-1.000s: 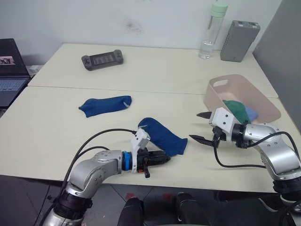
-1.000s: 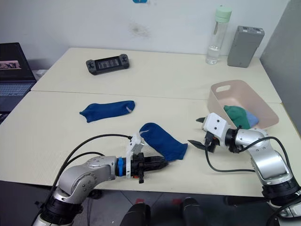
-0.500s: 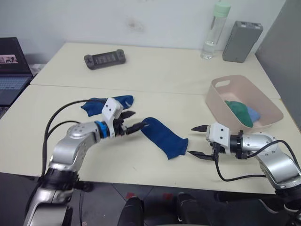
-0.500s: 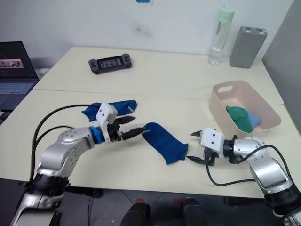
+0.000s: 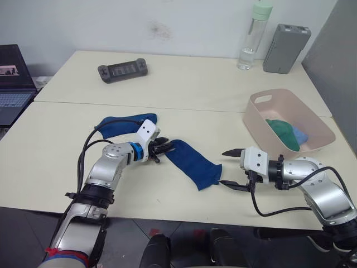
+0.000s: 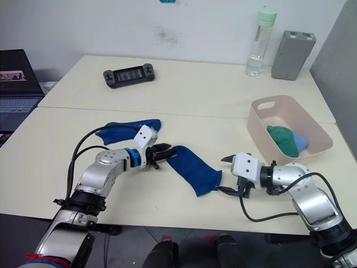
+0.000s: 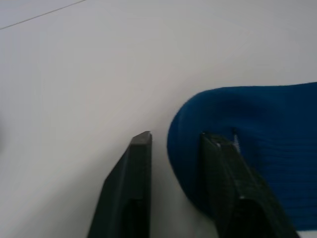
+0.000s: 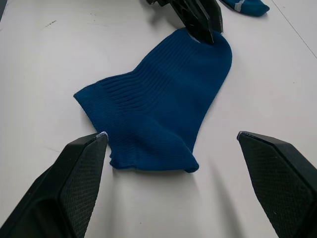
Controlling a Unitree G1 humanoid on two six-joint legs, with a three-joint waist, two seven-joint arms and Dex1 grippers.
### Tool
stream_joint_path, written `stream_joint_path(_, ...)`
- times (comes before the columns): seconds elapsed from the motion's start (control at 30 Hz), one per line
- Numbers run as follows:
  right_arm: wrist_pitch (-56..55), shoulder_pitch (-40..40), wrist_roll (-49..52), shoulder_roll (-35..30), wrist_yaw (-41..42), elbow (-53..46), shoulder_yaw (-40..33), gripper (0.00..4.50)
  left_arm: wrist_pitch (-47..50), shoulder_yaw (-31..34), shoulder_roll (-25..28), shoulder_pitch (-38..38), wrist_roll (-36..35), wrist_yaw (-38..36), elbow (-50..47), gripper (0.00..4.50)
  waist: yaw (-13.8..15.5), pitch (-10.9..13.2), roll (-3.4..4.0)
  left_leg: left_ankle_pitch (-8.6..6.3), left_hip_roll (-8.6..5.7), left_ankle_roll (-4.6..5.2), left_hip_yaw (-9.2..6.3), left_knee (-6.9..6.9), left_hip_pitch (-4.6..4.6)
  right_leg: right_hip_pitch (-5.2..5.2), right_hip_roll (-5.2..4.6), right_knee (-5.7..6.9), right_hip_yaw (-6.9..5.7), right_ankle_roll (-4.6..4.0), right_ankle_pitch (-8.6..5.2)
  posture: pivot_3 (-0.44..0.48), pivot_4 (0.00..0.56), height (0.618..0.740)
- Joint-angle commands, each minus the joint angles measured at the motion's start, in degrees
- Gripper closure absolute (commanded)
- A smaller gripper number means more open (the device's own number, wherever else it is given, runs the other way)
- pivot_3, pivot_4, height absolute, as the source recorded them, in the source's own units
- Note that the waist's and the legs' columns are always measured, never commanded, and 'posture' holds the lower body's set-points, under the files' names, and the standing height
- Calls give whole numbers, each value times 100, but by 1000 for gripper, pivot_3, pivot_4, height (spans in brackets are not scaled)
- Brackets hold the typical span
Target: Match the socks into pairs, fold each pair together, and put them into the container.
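A laptop point(image 5: 12, 95) is seen at the far left edge, off the cream table point(image 5: 184, 84); a dark handheld game controller point(image 5: 121, 70) is parked on the far half of the table. Nearer in, one dark blue sock point(image 5: 120, 124) is laid flat on the left side, partly crossed by the left arm's cable. The left gripper point(image 5: 165, 147) is set low on the table at the near end of the second dark blue sock point(image 5: 192, 163); from the left wrist view its fingers point(image 7: 232, 193) are only a small gap apart, with one of them over the sock's rounded end and the other on bare table, so whether the fabric is actually pinched can't really be told. That second sock is stretched diagonally across the middle, toward the right arm.

The right gripper point(image 5: 232, 167) is held wide open just past the sock's other end, nothing in it; in the right wrist view the ribbed cuff is framed between the two spread fingers point(image 8: 74, 183) without being touched. Further right, the pink container point(image 5: 287, 120) is sat near the table's right edge, with a green bundle point(image 5: 280, 130) and a bit of light blue point(image 5: 299, 134) inside. At the back right, a clear bottle with a green cap point(image 5: 250, 36) and a grey ribbed box point(image 5: 285, 40) are stood side by side.
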Motion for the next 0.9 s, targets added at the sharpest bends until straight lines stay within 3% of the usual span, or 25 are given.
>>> stream_joint_path(0.03,-10,-76,-15,-39,16,-74,-19,0,386,236,72,340,-183,23,-639,4295,-13,0,0,0,1,0,0,0,0,0,0,0,1,0,0,0,150,740)
stream_joint_path(0.07,10,-81,-22,-40,17,-55,-5,0,469,301,73,403,-213,66,-761,4483,-15,0,0,0,1,0,0,0,1,0,0,2,1,0,0,0,150,740)
stream_joint_path(0.4,2360,-61,942,231,-347,-299,-248,0,1440,1327,291,2165,-766,809,-3312,4483,-36,0,0,0,6,-1,-11,-2,1,0,-1,5,-2,-1,0,0,150,740)
stream_joint_path(0.57,3768,-234,1620,763,-874,-425,-435,0,1772,1460,-48,2555,-1051,1232,-3996,4483,1,0,-1,0,2,-1,-9,0,0,2,-3,2,-3,0,-1,0,150,740)
stream_joint_path(0.73,4441,-433,1876,1182,-1358,-360,-524,0,1935,1485,-181,2606,-1135,1535,-4202,4483,-10,-1,-2,1,3,-1,-9,0,1,1,1,3,-2,0,-1,0,150,740)
stream_joint_path(0.83,4554,-482,1935,1267,-1539,-295,-531,599,1977,1449,-150,2668,-1164,1583,-4272,4500,-18,-1,-2,0,2,-1,-6,-1,0,1,0,-1,0,0,-1,0,150,740)
stream_joint_path(0.9,4607,-515,1989,1314,-1616,-236,-585,1291,1992,1436,-124,2688,-1183,1599,-4290,4500,-24,-1,-2,0,2,-1,-5,-2,0,0,0,-1,0,0,-1,0,150,740)
